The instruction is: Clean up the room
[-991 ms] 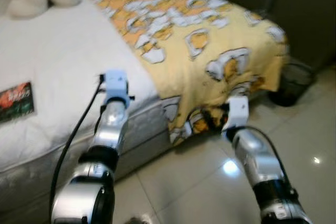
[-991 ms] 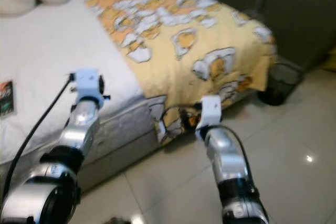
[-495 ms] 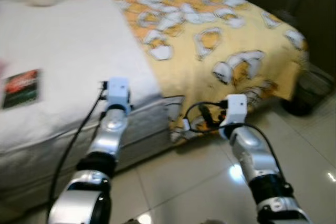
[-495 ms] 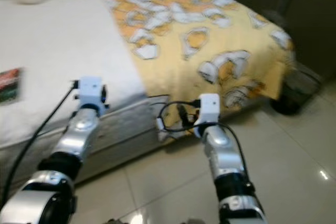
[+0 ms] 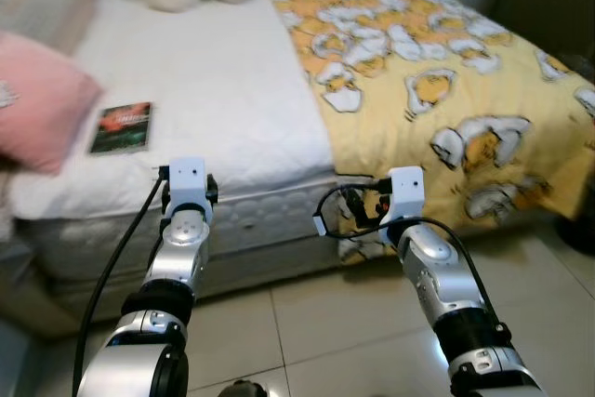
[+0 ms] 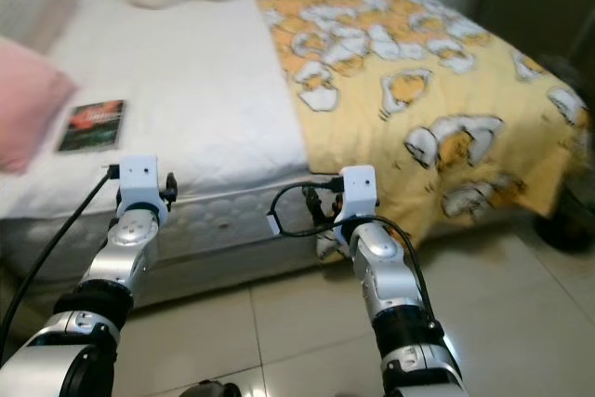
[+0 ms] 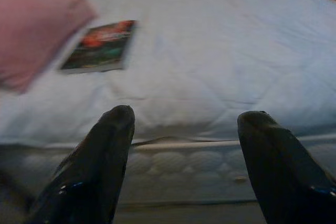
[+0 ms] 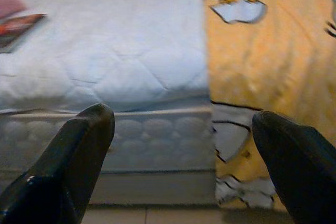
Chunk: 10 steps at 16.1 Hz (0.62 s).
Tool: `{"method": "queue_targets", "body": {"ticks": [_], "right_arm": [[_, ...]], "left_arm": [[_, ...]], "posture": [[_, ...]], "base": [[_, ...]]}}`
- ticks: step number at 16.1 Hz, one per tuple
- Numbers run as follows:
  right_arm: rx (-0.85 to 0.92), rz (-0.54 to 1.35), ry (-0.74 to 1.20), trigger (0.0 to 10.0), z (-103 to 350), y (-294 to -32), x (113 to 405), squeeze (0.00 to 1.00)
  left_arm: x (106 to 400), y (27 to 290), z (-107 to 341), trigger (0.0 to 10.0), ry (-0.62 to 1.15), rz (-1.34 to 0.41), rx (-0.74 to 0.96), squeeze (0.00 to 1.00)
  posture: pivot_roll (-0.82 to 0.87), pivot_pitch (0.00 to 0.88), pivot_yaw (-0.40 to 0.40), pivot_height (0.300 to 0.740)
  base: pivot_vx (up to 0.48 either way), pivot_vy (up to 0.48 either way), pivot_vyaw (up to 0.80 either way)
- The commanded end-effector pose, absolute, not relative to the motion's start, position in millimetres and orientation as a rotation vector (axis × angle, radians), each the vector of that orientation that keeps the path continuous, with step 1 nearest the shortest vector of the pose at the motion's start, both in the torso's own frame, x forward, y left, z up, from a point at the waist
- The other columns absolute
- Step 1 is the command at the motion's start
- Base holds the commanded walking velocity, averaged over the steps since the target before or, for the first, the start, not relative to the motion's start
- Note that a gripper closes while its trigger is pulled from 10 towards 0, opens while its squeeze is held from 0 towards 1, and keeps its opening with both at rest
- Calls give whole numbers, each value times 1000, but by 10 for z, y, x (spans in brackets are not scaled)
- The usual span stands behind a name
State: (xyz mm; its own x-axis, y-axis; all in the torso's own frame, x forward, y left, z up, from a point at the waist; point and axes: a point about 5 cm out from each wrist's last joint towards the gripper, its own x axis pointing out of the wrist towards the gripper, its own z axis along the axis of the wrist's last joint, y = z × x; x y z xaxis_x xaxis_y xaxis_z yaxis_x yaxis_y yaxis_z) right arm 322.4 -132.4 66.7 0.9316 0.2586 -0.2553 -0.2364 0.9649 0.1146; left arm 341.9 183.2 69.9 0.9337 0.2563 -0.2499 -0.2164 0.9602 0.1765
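We stand at the near side of the bed; nothing tidied yet, by our reading. Left hand and right hand both spread wide, empty. Book lies far-left beside pink pillow; yellow blanket spread out right.

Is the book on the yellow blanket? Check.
No, the book lies on the bare white mattress, well apart from the yellow blanket.

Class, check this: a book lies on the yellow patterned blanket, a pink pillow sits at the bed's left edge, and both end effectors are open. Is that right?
Not quite. The book lies on the bare white mattress, not on the yellow blanket, as the left eye view shows. The pink pillow and the open left end effector and right end effector are as stated.
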Motion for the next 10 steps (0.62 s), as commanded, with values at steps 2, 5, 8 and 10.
{"method": "queue_targets", "body": {"ticks": [2, 5, 8, 10], "right_arm": [[72, 248, 256, 10000, 700, -1351, 3262, 0], [69, 265, 270, 10000, 673, -1313, 3254, 0], [64, 251, 282, 10000, 643, -1301, 3247, 0], [71, 242, 285, 10000, 626, -1305, 3237, 0]], "left_arm": [[3450, 1846, 710, 10000, 281, 256, 149, 1000], [3505, 1792, 804, 10000, 218, 199, 212, 0], [3511, 1795, 786, 10000, 239, 204, 185, 0], [3504, 1806, 763, 10000, 251, 214, 163, 0]], "posture": [[-187, 0, 38, 740], [-184, 0, 36, 740], [-183, 0, 38, 740], [-185, 0, 39, 740]], "base": [[347, -326, 428], [119, -105, 144], [307, 0, 0], [480, 0, 0]]}}
